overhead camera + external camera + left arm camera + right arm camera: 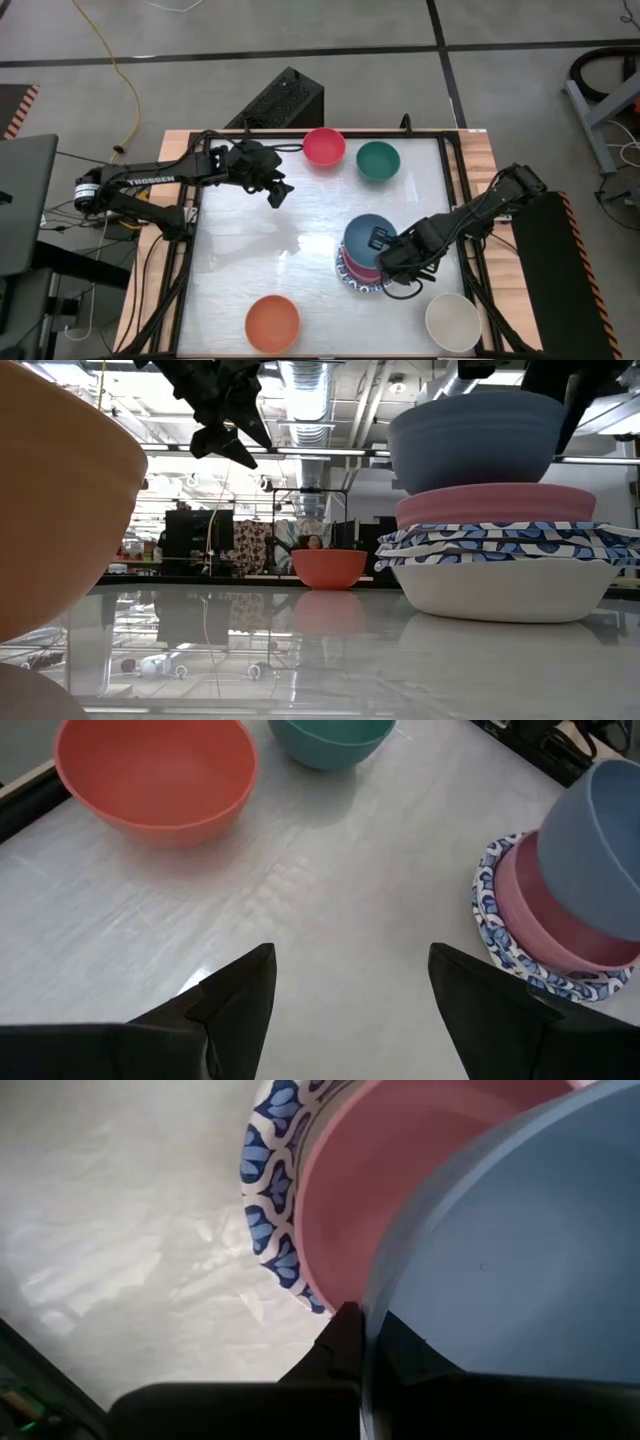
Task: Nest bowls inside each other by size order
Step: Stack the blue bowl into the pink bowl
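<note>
Work is partly complete. One stack stands on the table: patterned bowls at the base, a pink bowl seated in them, and a blue bowl on top, riding high and, by the left wrist view, tilted rather than settled.

The right gripper is at the stack, its fingers pinched closed on the blue bowl's rim, one finger showing outside the wall. Judged: this bowl is being placed and not yet let go.

Four bowls remain loose, all well apart from the stack: red bowl and teal bowl beyond it, orange bowl and cream bowl on the near side.

The left gripper hovers above the table left of stack and red bowl, fingers spread wide, holding nothing.
</note>
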Robot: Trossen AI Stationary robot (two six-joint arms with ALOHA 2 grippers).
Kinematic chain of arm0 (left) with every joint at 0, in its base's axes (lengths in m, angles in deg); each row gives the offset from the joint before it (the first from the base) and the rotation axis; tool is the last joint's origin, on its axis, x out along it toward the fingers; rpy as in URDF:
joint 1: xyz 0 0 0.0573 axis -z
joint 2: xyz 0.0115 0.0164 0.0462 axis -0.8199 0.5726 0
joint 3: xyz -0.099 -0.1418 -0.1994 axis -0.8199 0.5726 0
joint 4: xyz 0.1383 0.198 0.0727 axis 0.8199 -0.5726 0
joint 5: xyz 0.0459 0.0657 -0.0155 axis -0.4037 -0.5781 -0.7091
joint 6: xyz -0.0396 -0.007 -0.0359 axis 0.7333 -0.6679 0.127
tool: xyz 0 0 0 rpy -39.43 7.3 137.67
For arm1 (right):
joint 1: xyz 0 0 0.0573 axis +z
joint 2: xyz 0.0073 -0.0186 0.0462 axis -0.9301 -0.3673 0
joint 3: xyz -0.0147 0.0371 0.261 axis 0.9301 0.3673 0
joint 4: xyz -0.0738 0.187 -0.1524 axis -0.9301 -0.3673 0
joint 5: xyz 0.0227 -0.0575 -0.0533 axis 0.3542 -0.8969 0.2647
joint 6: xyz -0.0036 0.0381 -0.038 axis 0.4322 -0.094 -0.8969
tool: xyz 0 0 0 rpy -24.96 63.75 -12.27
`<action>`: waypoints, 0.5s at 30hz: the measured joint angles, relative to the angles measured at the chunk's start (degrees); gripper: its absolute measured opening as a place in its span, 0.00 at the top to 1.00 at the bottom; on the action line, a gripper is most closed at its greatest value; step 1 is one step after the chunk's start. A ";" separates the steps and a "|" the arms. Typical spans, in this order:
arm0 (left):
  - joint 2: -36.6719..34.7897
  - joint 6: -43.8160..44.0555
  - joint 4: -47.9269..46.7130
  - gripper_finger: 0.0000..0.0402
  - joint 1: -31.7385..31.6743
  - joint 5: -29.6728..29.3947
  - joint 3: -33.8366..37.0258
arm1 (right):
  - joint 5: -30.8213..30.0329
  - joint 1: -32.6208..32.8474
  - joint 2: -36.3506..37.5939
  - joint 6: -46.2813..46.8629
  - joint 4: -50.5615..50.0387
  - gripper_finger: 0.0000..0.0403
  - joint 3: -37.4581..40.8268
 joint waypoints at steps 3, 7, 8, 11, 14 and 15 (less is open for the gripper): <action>0.00 0.00 0.00 0.37 0.00 0.01 0.00 | 0.04 0.36 -0.36 0.38 -0.12 0.97 -0.02; 0.00 0.00 -0.02 0.37 0.00 0.01 0.00 | 0.47 0.38 -0.39 0.42 0.99 0.97 -0.02; 0.00 0.00 -0.02 0.37 0.00 0.01 0.00 | 0.49 0.37 -0.39 0.42 1.03 0.97 -0.02; 0.00 -0.02 -0.04 0.37 0.00 0.01 0.00 | 0.71 0.33 -0.39 0.67 1.12 0.97 -0.02; 0.00 -0.02 -0.04 0.37 0.00 0.01 0.00 | 1.31 0.29 -0.39 2.46 2.72 0.97 0.45; 0.00 -0.02 -0.04 0.37 0.00 0.01 0.00 | 1.37 0.29 -0.39 3.31 3.19 0.97 0.72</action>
